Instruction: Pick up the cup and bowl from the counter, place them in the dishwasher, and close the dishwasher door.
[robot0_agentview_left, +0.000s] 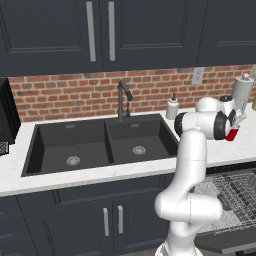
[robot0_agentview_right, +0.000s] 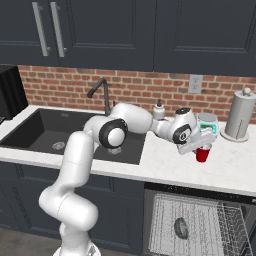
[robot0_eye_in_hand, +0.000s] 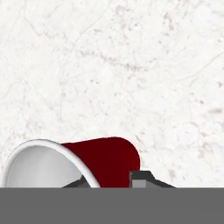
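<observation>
Brick wall and dark cabinets behind a white marbled counter (robot0_agentview_right: 165, 170) with black double sink (robot0_agentview_left: 100, 145) set in it. Arm reaches out over the counter, claw (robot0_agentview_right: 202, 146) pointing down, fingers clenched on the red cup (robot0_agentview_right: 202, 155), gripping its wall near the rim. Cup hangs directly below the claw, at or just above the stone; contact with the counter cannot be told. In the right base view the cup stands upright, long axis vertical, mouth up toward the claw. In the left base view it (robot0_agentview_left: 231, 134) looks slightly tilted. Hand view: cup (robot0_eye_in_hand: 105, 159) sits at the bottom by the finger (robot0_eye_in_hand: 141, 179), pale rim and whitish inside facing the camera, red body running away toward the counter (robot0_eye_in_hand: 131, 65) beyond. Paper towel roll (robot0_agentview_right: 238, 116) stands on the counter beyond the claw, well apart. Soap bottle (robot0_agentview_left: 172, 107) near the faucet (robot0_agentview_left: 123, 98), behind the forearm. Below the claw, in front of the counter edge, dishwasher (robot0_agentview_right: 197, 222) is open, wire rack (robot0_agentview_right: 210, 220) pulled out, dark bowl (robot0_agentview_right: 180, 227) lying in the rack, tipped on its side.
</observation>
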